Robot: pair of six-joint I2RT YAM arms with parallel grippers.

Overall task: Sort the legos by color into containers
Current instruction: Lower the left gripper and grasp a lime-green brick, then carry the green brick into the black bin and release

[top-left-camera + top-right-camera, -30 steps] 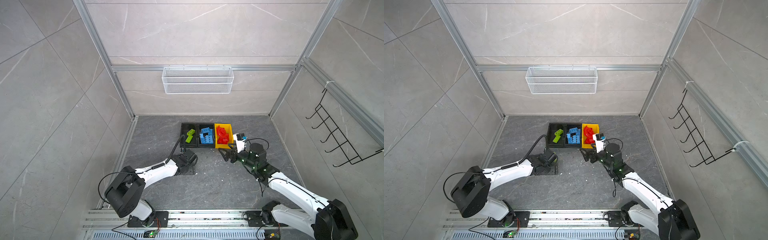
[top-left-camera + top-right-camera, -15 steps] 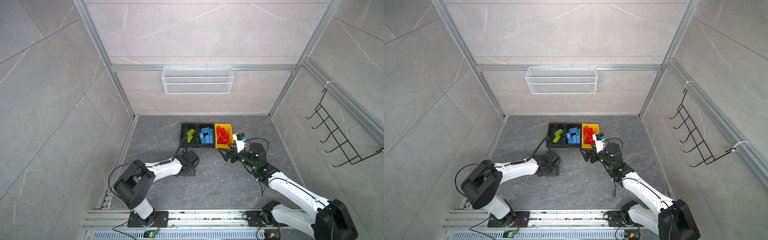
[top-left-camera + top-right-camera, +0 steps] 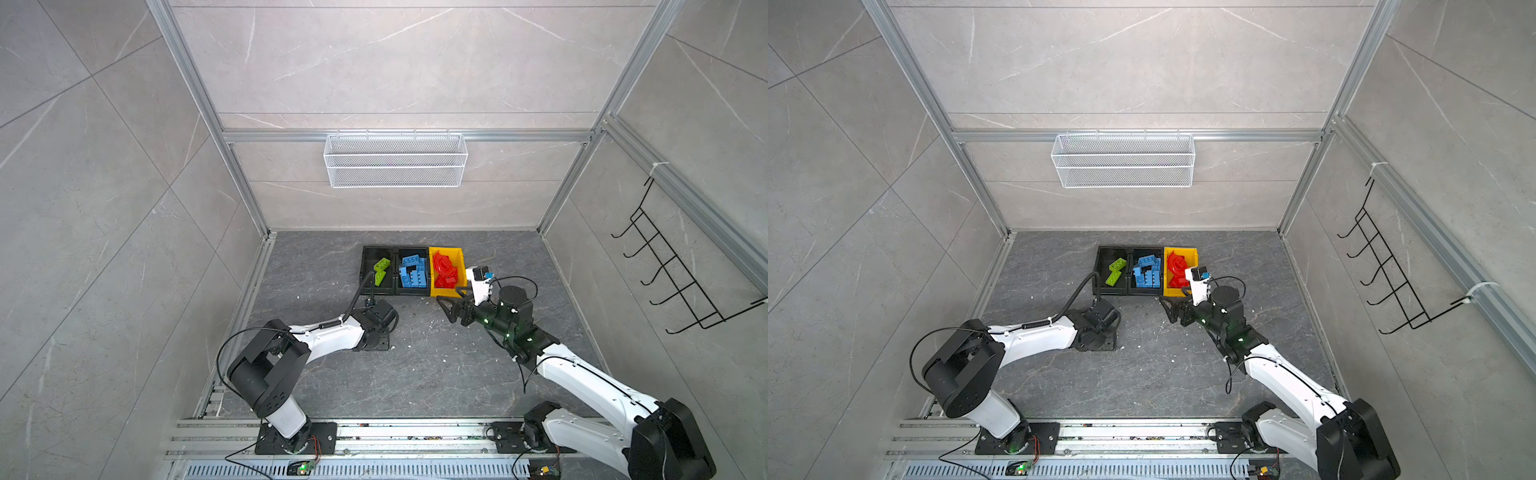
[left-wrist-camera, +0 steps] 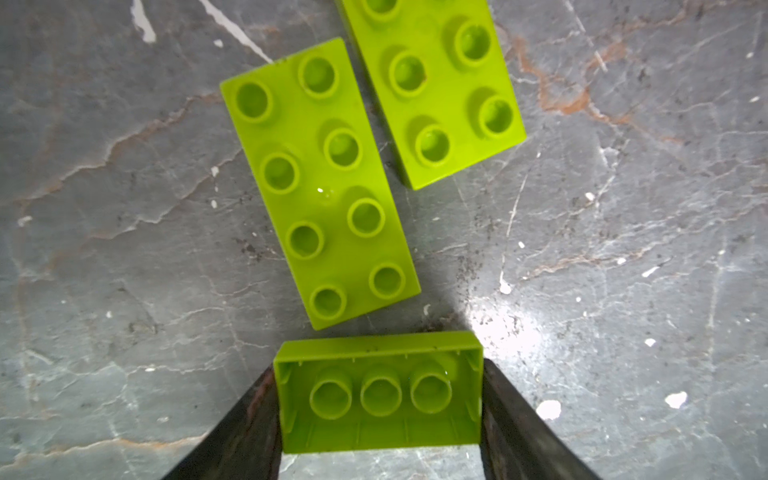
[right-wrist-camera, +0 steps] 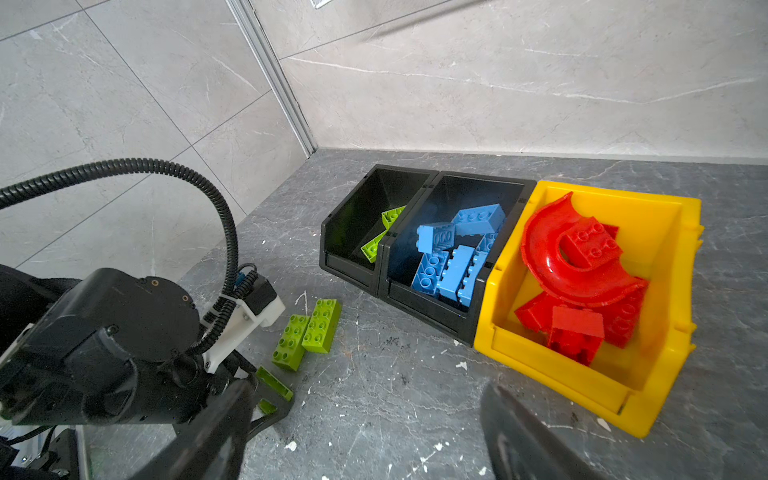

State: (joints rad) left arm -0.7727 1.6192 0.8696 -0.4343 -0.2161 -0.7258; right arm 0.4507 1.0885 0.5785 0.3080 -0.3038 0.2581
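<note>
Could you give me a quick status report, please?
Left tool clamped on green brick. Right tool open, empty. Two loose bricks alongside; nothing blocks the bins.

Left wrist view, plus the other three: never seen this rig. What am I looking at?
Two robot arms with two-finger grippers sort bricks on a grey table. Both top views look down from two overhead cameras; each wrist view rides on an arm. The left gripper is clamped on a lime green brick, underside to the camera; two loose green bricks lie nearby. The right gripper is open and empty near the yellow bin of red bricks. Black bins hold other green bricks and blue bricks.
</note>
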